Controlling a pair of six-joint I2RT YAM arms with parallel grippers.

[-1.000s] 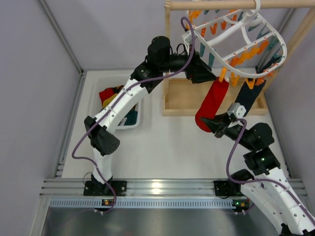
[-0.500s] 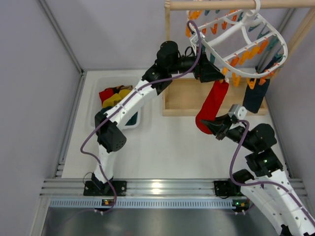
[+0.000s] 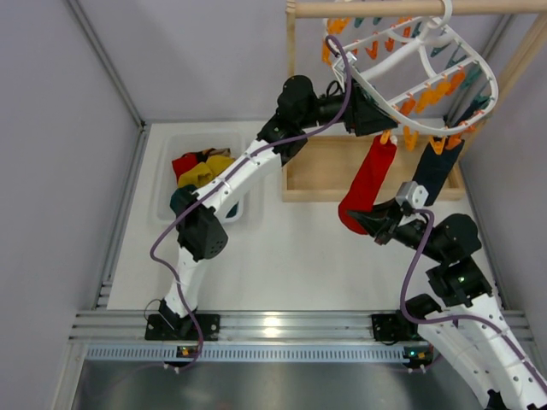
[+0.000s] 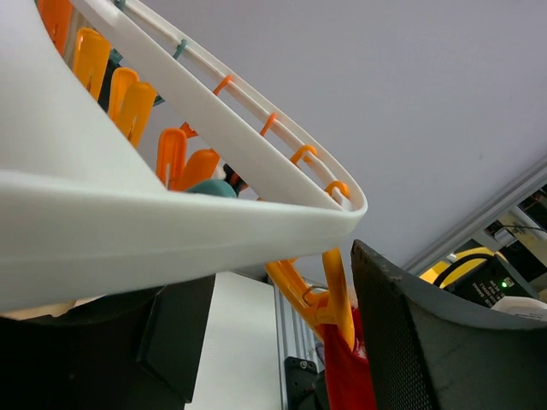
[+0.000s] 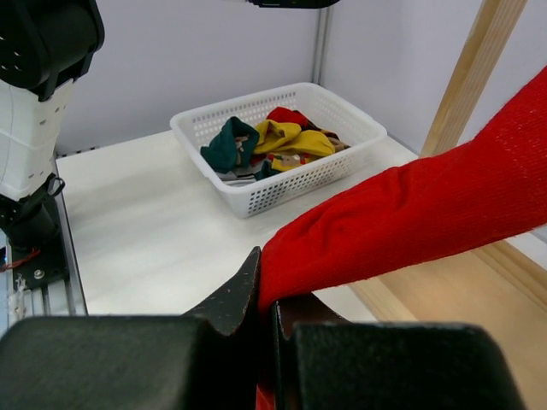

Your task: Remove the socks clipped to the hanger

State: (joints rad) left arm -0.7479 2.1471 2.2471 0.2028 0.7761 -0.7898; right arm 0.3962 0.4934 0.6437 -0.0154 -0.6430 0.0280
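Beneath the wooden rod (image 3: 376, 8) of a drying stand, seen from overhead, a white oval hanger (image 3: 491, 77) carries two socks: one red sock (image 3: 369, 179) and one navy sock (image 3: 436, 171), each pinched at the cuff by an orange clip. The left claw (image 3: 383, 120) reaches up to the clip above the red one, while the right claw (image 3: 359, 215) is clamped on that sock's lower end. One white basket (image 3: 162, 184) on the bench (image 3: 291, 256) holds a heap of red, yellow and teal socks, too tangled to count.

From the left wrist, the hanger (image 4: 171, 213) sweeps across the view. The left claw (image 4: 291, 342) stands with its fingers apart on either side of one orange clip (image 4: 329, 295), whose mouth bites the red sock (image 4: 346, 376). Squeezing the clip's handles rather than tugging the cloth looks the surer release. The light plastic frame hangs from a single hook and would likely swing.

From the right wrist, the right claw (image 5: 269, 299) is closed on the red sock (image 5: 410, 222), which bends limp out of the grip. It looks light, soft and stretchy, nothing to break, and is best taken by a pinch of fabric at toe or cuff. Beyond, the basket (image 5: 299, 184) shows teal, yellow and red pieces on top.
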